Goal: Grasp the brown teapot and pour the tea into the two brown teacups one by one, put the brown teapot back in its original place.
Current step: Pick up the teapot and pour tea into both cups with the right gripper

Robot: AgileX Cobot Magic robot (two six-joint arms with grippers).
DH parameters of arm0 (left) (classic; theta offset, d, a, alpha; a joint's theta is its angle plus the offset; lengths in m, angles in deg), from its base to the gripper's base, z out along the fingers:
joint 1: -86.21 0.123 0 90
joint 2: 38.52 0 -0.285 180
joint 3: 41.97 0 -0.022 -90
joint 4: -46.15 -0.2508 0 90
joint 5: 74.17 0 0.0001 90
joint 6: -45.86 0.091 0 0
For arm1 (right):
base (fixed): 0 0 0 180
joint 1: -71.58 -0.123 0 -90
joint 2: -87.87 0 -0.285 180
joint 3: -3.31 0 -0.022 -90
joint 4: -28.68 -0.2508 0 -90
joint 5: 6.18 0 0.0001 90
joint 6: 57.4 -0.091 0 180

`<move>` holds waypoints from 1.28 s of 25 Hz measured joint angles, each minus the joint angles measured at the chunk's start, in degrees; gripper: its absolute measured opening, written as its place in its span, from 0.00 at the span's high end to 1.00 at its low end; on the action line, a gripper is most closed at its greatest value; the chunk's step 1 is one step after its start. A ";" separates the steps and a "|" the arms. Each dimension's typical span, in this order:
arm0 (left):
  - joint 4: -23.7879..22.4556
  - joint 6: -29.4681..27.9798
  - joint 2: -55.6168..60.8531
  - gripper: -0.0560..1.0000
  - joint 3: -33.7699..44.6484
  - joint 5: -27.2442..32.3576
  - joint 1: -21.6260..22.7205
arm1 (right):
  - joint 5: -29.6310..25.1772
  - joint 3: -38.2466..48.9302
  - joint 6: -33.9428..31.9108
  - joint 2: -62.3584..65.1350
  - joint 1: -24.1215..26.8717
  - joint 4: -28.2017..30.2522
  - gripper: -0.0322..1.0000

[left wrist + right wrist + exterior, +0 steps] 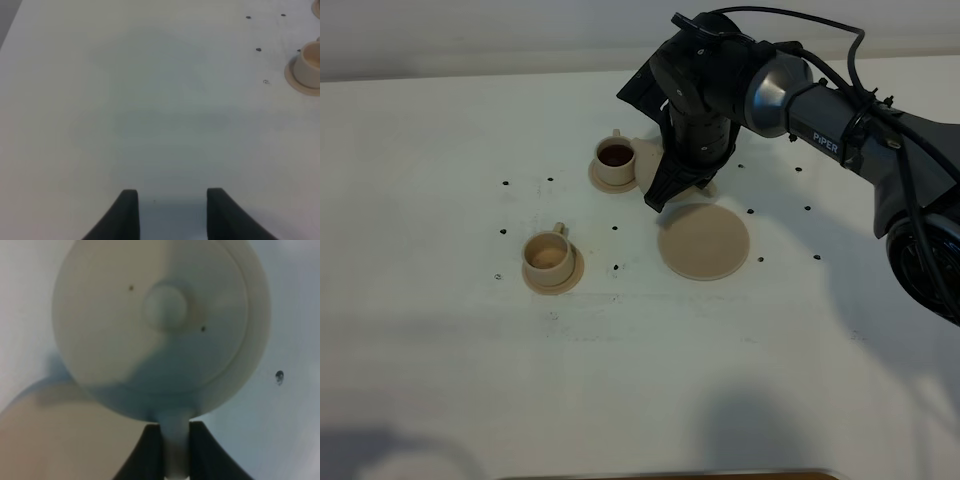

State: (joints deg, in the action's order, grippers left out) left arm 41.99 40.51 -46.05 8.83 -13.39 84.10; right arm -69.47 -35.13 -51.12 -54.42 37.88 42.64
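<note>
Right pincer (175, 427) on teapot (110, 330) (lid up)

From above, my right arm (780, 95) covers nearly all of the brown teapot (160, 325). In my right wrist view it is a close blur cut off by the picture's edge, its handle running out of frame between the fingers of my right gripper (175, 432). In my left wrist view a teacup (311, 62) and its saucer (299, 82) are sliced by the edge, and the dark specks (258, 49) on the table (150, 100) are too small for me to identify.
</note>
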 joint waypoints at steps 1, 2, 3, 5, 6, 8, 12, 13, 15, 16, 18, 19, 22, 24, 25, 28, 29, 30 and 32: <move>0.00 0.00 0.00 0.65 0.00 0.00 0.00 | -0.06 0.00 0.07 0.05 0.00 0.05 0.85; 0.00 0.00 0.00 0.65 0.00 0.00 0.00 | -0.29 0.00 0.14 0.27 0.00 0.06 0.85; 0.00 0.00 0.00 0.65 0.00 0.00 0.00 | -0.55 0.00 0.14 0.67 0.00 0.11 0.85; 0.00 0.00 0.00 0.65 0.00 0.00 0.00 | -1.26 0.00 0.45 1.91 0.00 0.57 0.85; 0.00 0.00 0.00 0.65 0.00 0.00 0.00 | -1.99 0.00 0.60 2.77 0.00 0.84 0.85; 0.00 0.05 0.00 0.65 0.00 0.00 0.00 | -3.63 0.00 1.14 4.50 0.00 1.10 0.85; 0.00 0.05 0.00 0.65 0.00 0.00 0.00 | -6.58 0.00 2.32 6.70 -0.65 1.72 0.85; 0.00 0.05 0.00 0.65 0.00 0.00 0.00 | -6.58 0.11 2.60 7.04 -1.06 1.78 0.85; 0.00 -0.02 0.00 0.65 0.00 0.00 0.00 | -6.58 1.00 2.97 7.52 -2.00 1.78 0.85; 0.00 -0.02 0.00 0.65 0.00 0.00 0.00 | -6.58 1.84 3.06 7.74 -2.40 1.78 0.85; 0.00 -0.02 0.00 0.65 0.00 0.00 0.00 | -6.63 4.01 3.14 8.27 -3.41 1.71 0.85; 0.00 -0.02 0.00 0.65 0.00 0.00 0.00 | -6.56 5.38 3.14 8.66 -3.70 1.69 0.85; 0.00 -0.02 0.00 0.65 0.00 0.00 0.00 | -6.27 9.80 3.14 10.19 -4.76 1.69 0.85; 0.06 -0.02 0.00 0.65 0.00 0.00 0.00 | -5.07 12.85 3.01 11.71 -5.33 1.51 0.85; 0.06 -0.02 0.00 0.65 0.00 0.00 0.00 | -4.44 14.49 2.86 12.39 -5.63 1.51 0.85; 0.06 -0.02 0.00 0.65 0.00 0.00 0.00 | -1.24 18.76 1.85 14.29 -6.72 1.60 0.85; 0.06 -0.02 0.00 0.65 0.00 0.00 0.00 | 0.15 20.27 1.56 14.68 -7.18 1.88 0.85; 0.06 -0.02 0.00 0.65 0.00 0.00 0.00 | 1.47 21.70 1.40 15.21 -7.51 2.45 0.85; 0.06 -0.02 0.00 0.65 0.00 0.00 0.00 | 3.70 24.03 0.32 16.14 -8.69 3.69 0.85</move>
State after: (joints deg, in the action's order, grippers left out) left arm 42.05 40.49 -46.05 8.83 -13.39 84.10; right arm -65.77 -11.11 -50.79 -38.29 29.19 46.33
